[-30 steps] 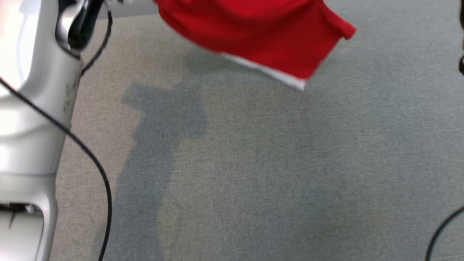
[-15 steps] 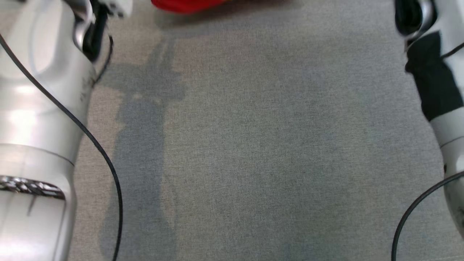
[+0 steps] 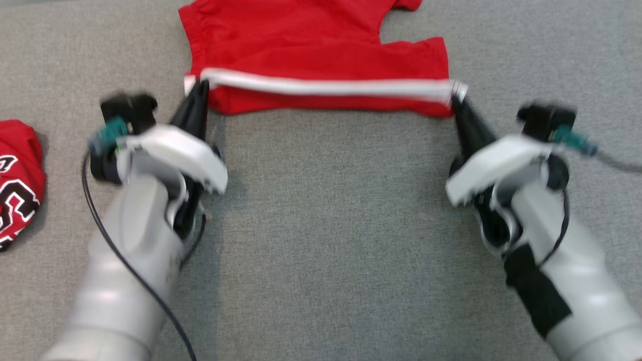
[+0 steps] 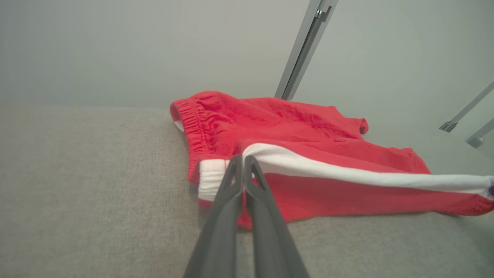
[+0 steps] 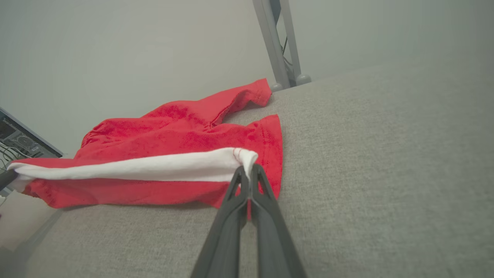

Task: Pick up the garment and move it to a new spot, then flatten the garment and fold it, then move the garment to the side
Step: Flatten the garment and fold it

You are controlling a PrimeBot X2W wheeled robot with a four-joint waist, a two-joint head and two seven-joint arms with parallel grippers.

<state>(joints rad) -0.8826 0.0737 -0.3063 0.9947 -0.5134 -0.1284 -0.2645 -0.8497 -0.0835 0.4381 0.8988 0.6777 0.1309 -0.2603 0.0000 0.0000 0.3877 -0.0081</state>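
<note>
A pair of red shorts (image 3: 311, 45) is seen lying on the grey fabric surface (image 3: 331, 225) at the far middle of the head view, with its long axis set across the robot from left to right. The gathered waistband (image 4: 193, 123) is pointed toward the robot's left and the leg hems (image 5: 277, 146) toward its right. The near edge, marked by a white side stripe (image 3: 326, 87), is stretched straight. Its waistband end is clamped by the left gripper (image 3: 200, 87) and its hem end by the right gripper (image 3: 457, 100), both jaws pressed tight on the cloth. The waistband's elastic puckers and a slanted metal post (image 4: 305, 46) are shown by the left wrist view. A computer case (image 5: 15, 139) is caught at the edge of the right wrist view. A second red garment with black-and-white lettering (image 3: 15, 180) is shown in the head view, well apart at the far left.
</note>
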